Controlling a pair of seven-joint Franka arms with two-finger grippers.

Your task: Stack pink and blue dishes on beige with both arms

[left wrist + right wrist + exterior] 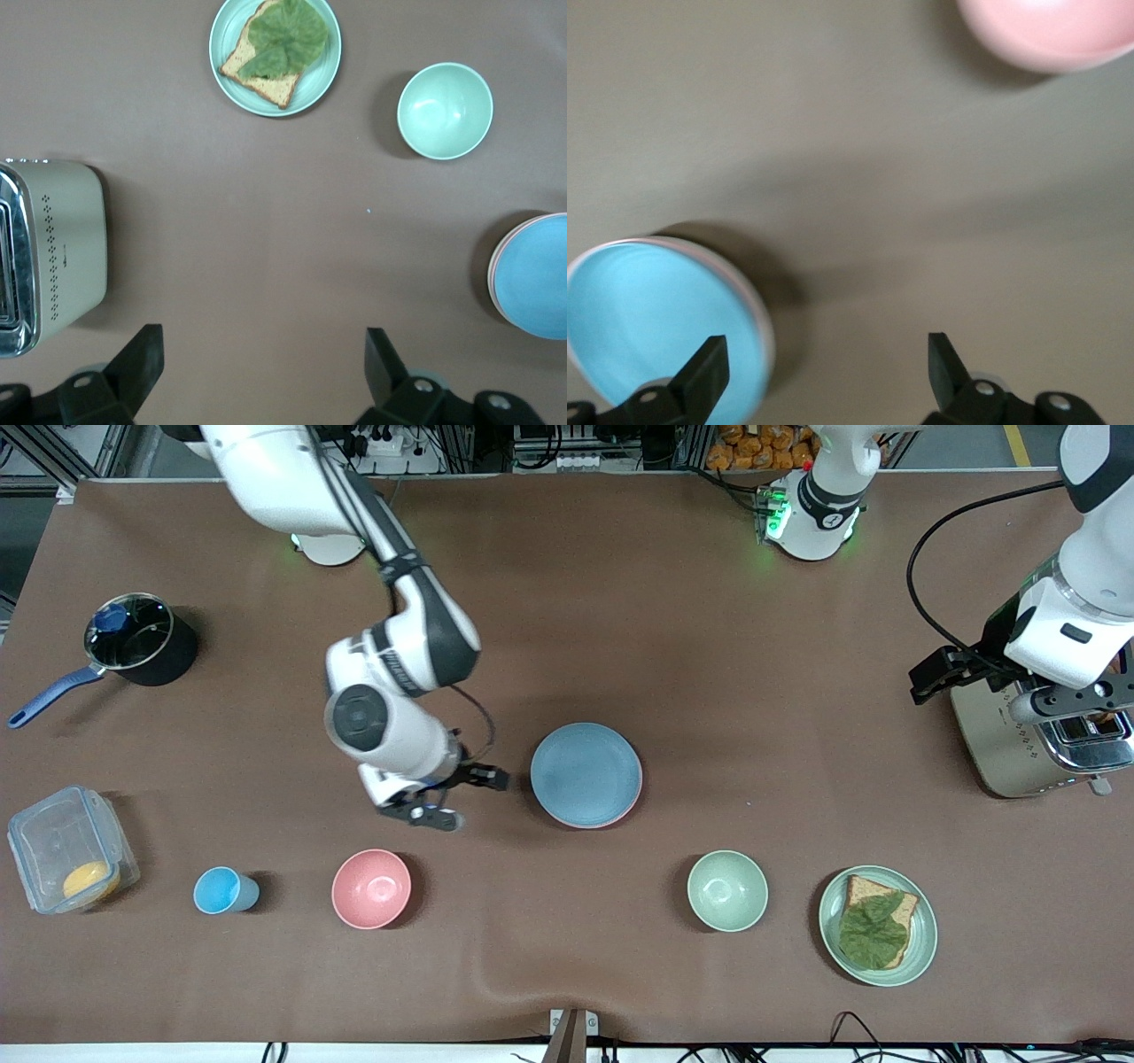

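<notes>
The light blue plate lies on top of a stack in the middle of the table. A thin pale pink rim shows under its edge nearest the front camera; the beige plate is hidden. In the left wrist view the blue plate and the pink rim show at the frame's edge. My right gripper hangs open and empty beside the stack, toward the right arm's end; one fingertip overlaps the blue plate in the right wrist view. My left gripper is open and empty over bare table beside the toaster.
A pink bowl, blue cup, green bowl and green plate with toast line the near side. The toaster stands at the left arm's end; a pot and plastic box at the right arm's end.
</notes>
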